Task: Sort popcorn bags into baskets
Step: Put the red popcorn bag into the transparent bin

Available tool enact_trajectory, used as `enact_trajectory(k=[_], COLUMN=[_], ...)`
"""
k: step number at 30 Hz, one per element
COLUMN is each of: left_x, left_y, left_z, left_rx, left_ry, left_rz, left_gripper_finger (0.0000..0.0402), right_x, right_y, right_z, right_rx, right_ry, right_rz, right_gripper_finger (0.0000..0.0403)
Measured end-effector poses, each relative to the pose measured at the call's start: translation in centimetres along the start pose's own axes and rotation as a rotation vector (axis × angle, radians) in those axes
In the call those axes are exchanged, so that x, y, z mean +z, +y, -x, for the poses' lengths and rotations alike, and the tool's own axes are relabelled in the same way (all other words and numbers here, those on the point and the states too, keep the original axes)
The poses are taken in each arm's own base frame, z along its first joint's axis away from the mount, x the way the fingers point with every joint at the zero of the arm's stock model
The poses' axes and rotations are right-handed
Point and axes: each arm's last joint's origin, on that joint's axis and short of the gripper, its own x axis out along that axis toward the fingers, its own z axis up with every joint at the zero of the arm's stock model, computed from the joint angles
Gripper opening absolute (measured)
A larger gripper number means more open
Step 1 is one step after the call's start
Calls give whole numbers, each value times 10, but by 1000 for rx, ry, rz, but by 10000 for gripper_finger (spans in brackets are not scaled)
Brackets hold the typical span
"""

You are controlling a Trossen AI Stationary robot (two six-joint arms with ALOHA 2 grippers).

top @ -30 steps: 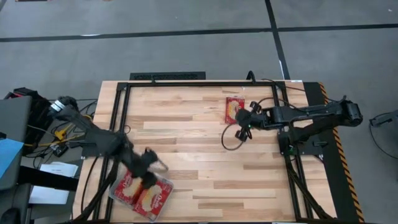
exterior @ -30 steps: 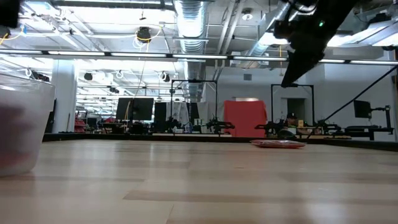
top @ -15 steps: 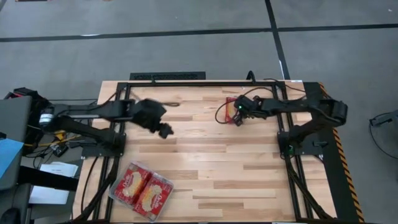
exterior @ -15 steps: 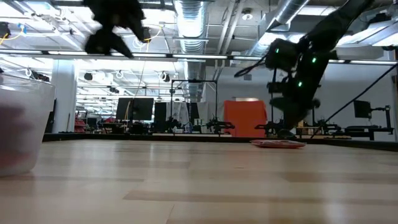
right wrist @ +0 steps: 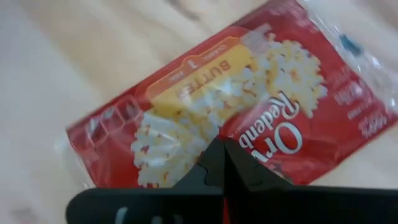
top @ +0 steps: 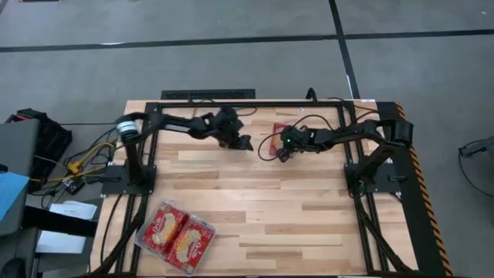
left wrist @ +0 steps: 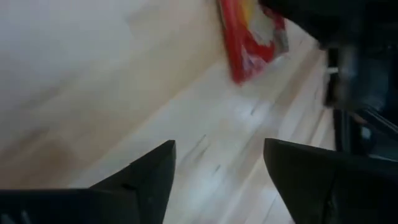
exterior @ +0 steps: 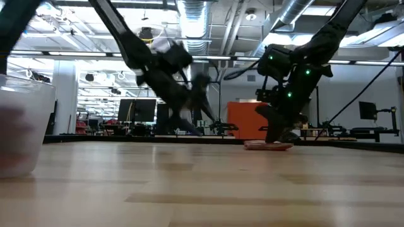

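Note:
One red popcorn bag (top: pixel 282 130) lies flat on the table at the far middle. It also shows in the right wrist view (right wrist: pixel 186 118), the left wrist view (left wrist: pixel 252 37) and the low view (exterior: pixel 268 145). My right gripper (top: pixel 282 148) is shut and down on the bag, as the right wrist view (right wrist: pixel 224 152) and the low view (exterior: pixel 271 137) show. My left gripper (top: pixel 243 144) hovers open and empty just left of the bag, with its fingers apart in its wrist view (left wrist: pixel 219 168). The clear tray (top: pixel 140 236) at the near left holds two bags (top: pixel 177 235). My right gripper has its shut fingertips (right wrist: pixel 222 163) on the bag's printed top face, near its middle (right wrist: pixel 217 127). The fingers slant down at it from the table's right side. The bag lies flat on the table under them.
The tray's wall fills the left edge of the low view (exterior: pixel 22 126). A black frame rail (top: pixel 208 94) runs along the table's far edge. A dark cable loop (top: pixel 266 152) hangs beside my right gripper. Bare wood lies between the tray and the bag.
My left gripper has come down from above the tray and swung toward the far edge and then right, ending next to the bag. My right gripper has gone left and down onto the bag. The bag has slid a little toward the table's left.

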Motion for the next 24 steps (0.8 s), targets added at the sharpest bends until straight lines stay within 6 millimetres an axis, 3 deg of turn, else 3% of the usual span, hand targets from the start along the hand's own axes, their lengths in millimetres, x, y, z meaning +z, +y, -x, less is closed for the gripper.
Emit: enact_trajectory(k=[3, 7, 11, 14, 20, 24], left_x=[-2, 1, 2, 4, 9, 7], left_y=[18, 23, 21, 13, 8, 6], left_z=[-29, -46, -47, -41, -35, -38], left_rx=[-39, -61, -47, -28, 5, -4], left_ry=[86, 136, 102, 36, -75, -83], left_rz=[81, 160, 155, 126, 95, 102], left_gripper_finger=[252, 281, 295, 297, 298, 298], right_x=[-1, -1, 1, 9, 5, 0], right_y=[13, 25, 39, 46, 40, 35], right_z=[-1, -1, 10, 32, 59, 59], right_rx=[61, 134, 164, 185, 125, 41], right_ry=[-35, -63, -82, -153, -151, -123], right_rz=[7, 9, 44, 50, 36, 36], right_gripper_finger=[11, 10, 12, 9, 14, 17])
